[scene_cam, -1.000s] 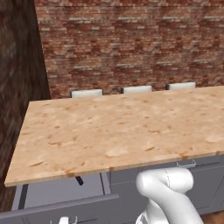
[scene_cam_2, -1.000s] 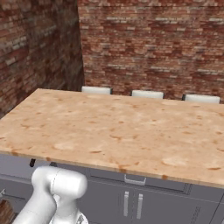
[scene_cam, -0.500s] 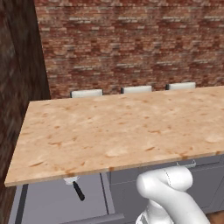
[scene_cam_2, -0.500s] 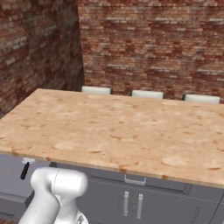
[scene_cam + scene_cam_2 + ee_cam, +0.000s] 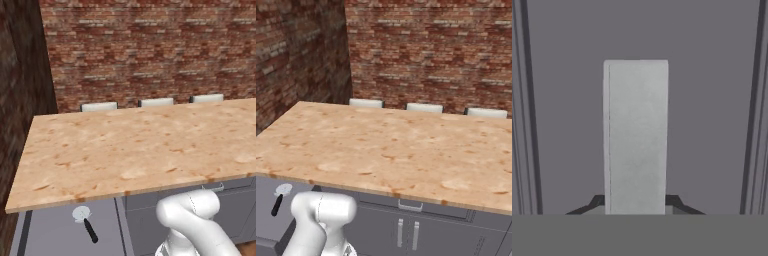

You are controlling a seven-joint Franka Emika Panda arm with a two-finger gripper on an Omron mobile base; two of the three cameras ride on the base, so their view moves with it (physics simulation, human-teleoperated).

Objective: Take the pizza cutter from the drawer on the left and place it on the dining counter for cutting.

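The grey drawer under the left end of the dining counter stands pulled out toward me. On its floor lies the pizza cutter, its silvery wheel toward the counter and its black handle toward me; from the right it shows as pizza cutter in the drawer, just below the counter edge. In the hand view my gripper is shut on the drawer's silver bar handle, one dark fingertip on each side, with the grey drawer front behind.
Three white stool backs line the counter's far edge before a brick wall. Right of the open drawer are a closed drawer with a bar handle and doors with vertical handles. My white arm rises just in front.
The drawer has slid farther out toward me with my gripper on its handle. The pizza cutter, first barely showing under the counter edge, now lies in full view.
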